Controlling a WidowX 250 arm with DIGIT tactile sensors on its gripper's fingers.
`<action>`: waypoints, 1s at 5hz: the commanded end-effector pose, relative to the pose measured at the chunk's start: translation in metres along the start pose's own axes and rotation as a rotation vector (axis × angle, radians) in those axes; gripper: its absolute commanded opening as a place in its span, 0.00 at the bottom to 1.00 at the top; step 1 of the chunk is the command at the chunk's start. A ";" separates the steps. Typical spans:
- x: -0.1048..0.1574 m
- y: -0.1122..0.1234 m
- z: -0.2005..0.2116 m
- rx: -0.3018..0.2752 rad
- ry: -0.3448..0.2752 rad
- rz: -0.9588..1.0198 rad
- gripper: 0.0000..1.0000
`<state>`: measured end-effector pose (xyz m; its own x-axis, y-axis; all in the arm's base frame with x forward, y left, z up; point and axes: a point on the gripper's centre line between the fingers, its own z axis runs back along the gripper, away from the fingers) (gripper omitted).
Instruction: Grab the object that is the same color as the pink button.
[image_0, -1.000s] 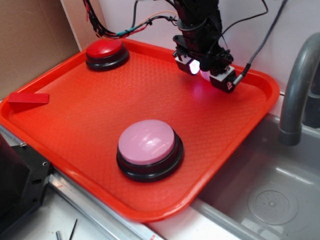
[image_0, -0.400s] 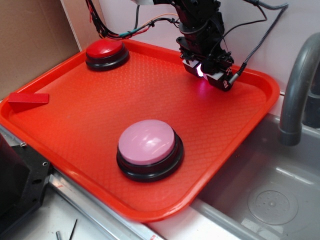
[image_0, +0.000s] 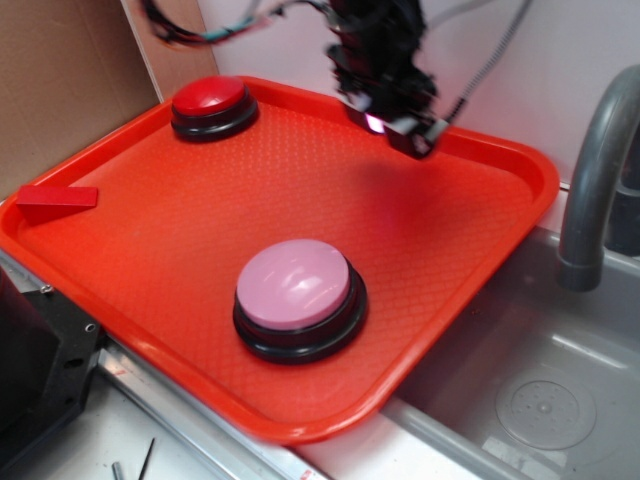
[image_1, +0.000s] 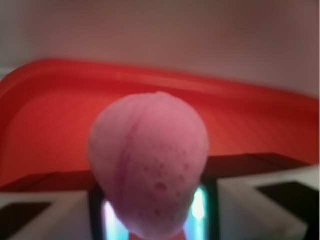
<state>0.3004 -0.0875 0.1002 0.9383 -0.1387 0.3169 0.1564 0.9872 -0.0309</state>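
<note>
Lifted since a moment ago, the gripper (image_0: 392, 128) now hangs above the tray's (image_0: 500, 235) far side, clamped on one pink ball (image_1: 148, 165). Two buttons sit below: one pink button (image_0: 293, 284) near, one red button (image_0: 211, 97) far left.

No legible text, label, brand, number or sign appears in either view. The pink button (image_0: 293, 284), the red button (image_0: 211, 97) and the red tray (image_0: 150, 210) carry no markings. The small red block (image_0: 57, 199) at the tray's left edge is blank on its visible faces. The end effector (image_0: 392, 124) is motion-blurred in the exterior view, so any marking on its housing cannot be read. In the wrist view, the pink ball (image_1: 149, 162) shows only dimples and a seam line, with no characters.
</note>
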 end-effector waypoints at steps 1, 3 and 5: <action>-0.035 0.000 0.103 -0.017 0.154 0.035 0.00; -0.099 0.037 0.110 0.035 0.287 0.249 0.00; -0.106 0.083 0.135 0.099 0.202 0.373 0.00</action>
<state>0.1581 0.0232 0.1703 0.9727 0.2239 0.0608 -0.2237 0.9746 -0.0092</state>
